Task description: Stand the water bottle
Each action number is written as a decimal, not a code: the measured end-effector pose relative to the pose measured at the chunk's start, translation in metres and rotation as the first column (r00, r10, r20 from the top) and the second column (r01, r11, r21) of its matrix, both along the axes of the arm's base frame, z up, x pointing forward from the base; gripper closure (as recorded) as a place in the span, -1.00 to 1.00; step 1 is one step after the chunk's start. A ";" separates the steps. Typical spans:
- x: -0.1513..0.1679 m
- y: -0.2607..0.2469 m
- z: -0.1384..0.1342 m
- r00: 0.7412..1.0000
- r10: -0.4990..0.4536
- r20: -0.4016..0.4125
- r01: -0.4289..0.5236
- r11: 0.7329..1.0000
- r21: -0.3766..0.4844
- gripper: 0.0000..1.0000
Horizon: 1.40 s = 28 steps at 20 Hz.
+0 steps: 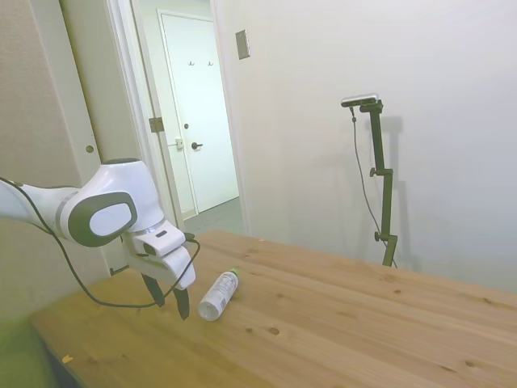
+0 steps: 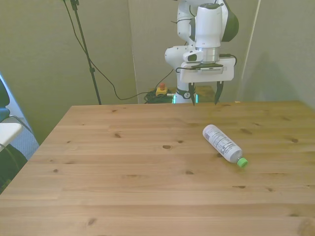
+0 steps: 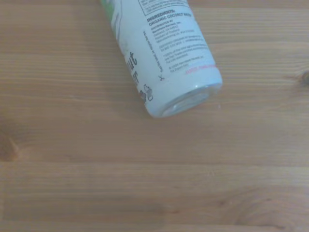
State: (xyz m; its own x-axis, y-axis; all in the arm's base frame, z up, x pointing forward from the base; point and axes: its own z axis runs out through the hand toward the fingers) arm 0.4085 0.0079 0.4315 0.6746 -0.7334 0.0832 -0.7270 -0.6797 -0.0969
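One water bottle (image 2: 223, 144) flat, green cap toward front view's right; pincer (image 2: 203, 95) wide apart, empty.

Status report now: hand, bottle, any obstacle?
Hand open, above table, holding nothing. Small white plastic bottle with green cap lying flat, untouched. No obstacle seen.

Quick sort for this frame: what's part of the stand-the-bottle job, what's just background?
Job:
- water bottle, lying on its side, green cap pointing away from the robot
- gripper, open, empty, hanging short of the bottle's base end
- table, the surface to stand it on

Background:
- door
- cables behind the table
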 end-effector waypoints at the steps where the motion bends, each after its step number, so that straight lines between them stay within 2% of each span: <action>1: 0.000 0.000 0.000 1.000 0.000 -0.001 0.000 1.000 0.000 -1.00; 4: 0.003 0.000 0.004 1.000 0.011 0.015 -0.011 1.000 -0.013 -1.00; 8: 0.019 -0.004 0.026 0.998 0.026 0.062 -0.024 0.999 -0.044 -1.00; 13: 0.068 -0.014 0.042 0.993 0.051 0.107 -0.042 0.996 -0.082 -1.00; 21: 0.160 0.010 0.035 0.980 0.149 0.134 -0.133 0.984 -0.122 -1.00; 28: 0.216 0.040 0.015 0.976 0.191 0.106 -0.179 0.977 -0.113 -1.00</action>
State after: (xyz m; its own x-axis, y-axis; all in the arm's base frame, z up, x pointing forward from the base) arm 0.6250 0.0474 0.4466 0.7792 -0.5807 0.2361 -0.5759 -0.8118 -0.0961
